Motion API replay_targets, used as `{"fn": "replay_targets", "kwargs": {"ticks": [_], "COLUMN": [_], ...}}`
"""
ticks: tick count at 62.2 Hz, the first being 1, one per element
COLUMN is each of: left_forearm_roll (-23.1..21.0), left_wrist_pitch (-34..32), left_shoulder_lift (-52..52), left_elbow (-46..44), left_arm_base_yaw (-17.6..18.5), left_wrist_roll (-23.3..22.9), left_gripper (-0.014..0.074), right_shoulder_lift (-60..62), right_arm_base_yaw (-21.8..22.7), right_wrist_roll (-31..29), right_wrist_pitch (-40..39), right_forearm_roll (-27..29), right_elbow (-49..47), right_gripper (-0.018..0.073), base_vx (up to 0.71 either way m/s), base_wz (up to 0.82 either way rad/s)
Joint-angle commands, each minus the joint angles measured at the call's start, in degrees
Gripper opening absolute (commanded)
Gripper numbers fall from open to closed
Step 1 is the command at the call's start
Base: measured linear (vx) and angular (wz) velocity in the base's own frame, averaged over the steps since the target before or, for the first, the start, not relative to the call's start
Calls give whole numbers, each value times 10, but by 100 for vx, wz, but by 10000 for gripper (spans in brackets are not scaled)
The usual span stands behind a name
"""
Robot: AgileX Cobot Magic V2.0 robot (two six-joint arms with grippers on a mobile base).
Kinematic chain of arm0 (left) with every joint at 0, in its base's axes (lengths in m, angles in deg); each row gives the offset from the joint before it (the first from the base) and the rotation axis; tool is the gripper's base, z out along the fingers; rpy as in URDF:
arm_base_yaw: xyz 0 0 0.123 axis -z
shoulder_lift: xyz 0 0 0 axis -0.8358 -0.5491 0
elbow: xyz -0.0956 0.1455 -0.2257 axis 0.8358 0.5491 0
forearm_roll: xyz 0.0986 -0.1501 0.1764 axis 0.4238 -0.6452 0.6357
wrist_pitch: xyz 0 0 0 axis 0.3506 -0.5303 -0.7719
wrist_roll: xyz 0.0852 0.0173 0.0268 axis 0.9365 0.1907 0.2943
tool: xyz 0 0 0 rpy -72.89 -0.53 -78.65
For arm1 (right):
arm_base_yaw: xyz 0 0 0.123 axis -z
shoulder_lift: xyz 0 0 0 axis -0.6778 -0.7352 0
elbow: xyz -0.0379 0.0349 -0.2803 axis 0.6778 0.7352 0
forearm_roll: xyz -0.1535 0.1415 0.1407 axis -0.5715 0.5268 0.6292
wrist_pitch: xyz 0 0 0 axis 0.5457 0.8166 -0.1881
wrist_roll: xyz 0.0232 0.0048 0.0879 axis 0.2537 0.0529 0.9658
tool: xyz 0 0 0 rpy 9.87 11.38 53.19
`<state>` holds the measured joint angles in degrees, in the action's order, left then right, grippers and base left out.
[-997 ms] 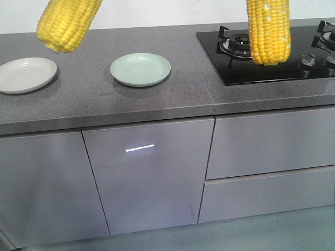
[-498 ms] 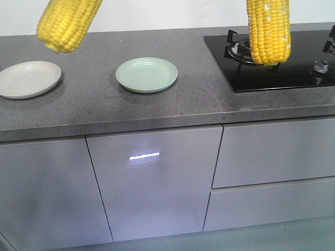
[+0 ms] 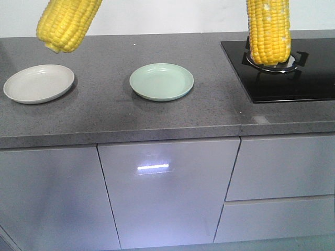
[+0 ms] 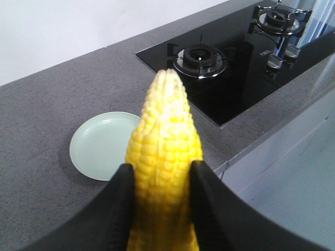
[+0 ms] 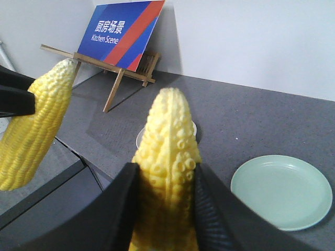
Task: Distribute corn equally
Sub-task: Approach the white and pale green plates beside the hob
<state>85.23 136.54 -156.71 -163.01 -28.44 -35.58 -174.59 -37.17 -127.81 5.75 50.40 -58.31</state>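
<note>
Two yellow cobs of corn hang high over the counter in the front view, one at the left (image 3: 68, 23) and one at the right (image 3: 268, 31); the grippers themselves are above the frame there. My left gripper (image 4: 159, 175) is shut on a cob (image 4: 165, 136) that points towards the black hob. The right gripper (image 5: 166, 175) is likewise shut on a cob (image 5: 168, 136). The left arm's cob (image 5: 34, 128) shows at the left of the right wrist view. On the grey counter lie the green plate (image 3: 162, 81) and a white plate (image 3: 38, 83), both bare.
A black gas hob (image 3: 285, 73) is set into the counter at the right, with burners (image 4: 200, 56) and knobs. A blue "Kitchen Scene" sign (image 5: 123, 31) on a wooden easel stands at the far end by the wall. Grey cabinet doors (image 3: 167, 193) lie below the counter edge.
The counter, both plates and the hob have slid to the right and slightly down in the front view. Both cobs stay at the same spots in the frame, still held.
</note>
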Motion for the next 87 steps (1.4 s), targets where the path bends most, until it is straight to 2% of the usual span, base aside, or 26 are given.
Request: {"fn": "replay_targets", "kwargs": {"ticks": [1,87], "left_forearm_roll": [-5,-5], "left_wrist_pitch": [-23,-23], "left_shoulder_lift": [21,21], "left_elbow": [-13,-13], "left_arm_base_yaw": [2,2], "left_wrist_roll": [0,0], "left_gripper": [-6,-6], "right_shoulder_lift": [20,20], "right_arm_base_yaw": [3,3], "right_wrist_roll": [-4,-4], "right_wrist_pitch": [-22,-22], "right_forearm_roll": [35,35], "right_elbow": [-17,-17], "right_gripper": [-6,-6], "base_vx": [8,6], "base_wz": [11,7]}}
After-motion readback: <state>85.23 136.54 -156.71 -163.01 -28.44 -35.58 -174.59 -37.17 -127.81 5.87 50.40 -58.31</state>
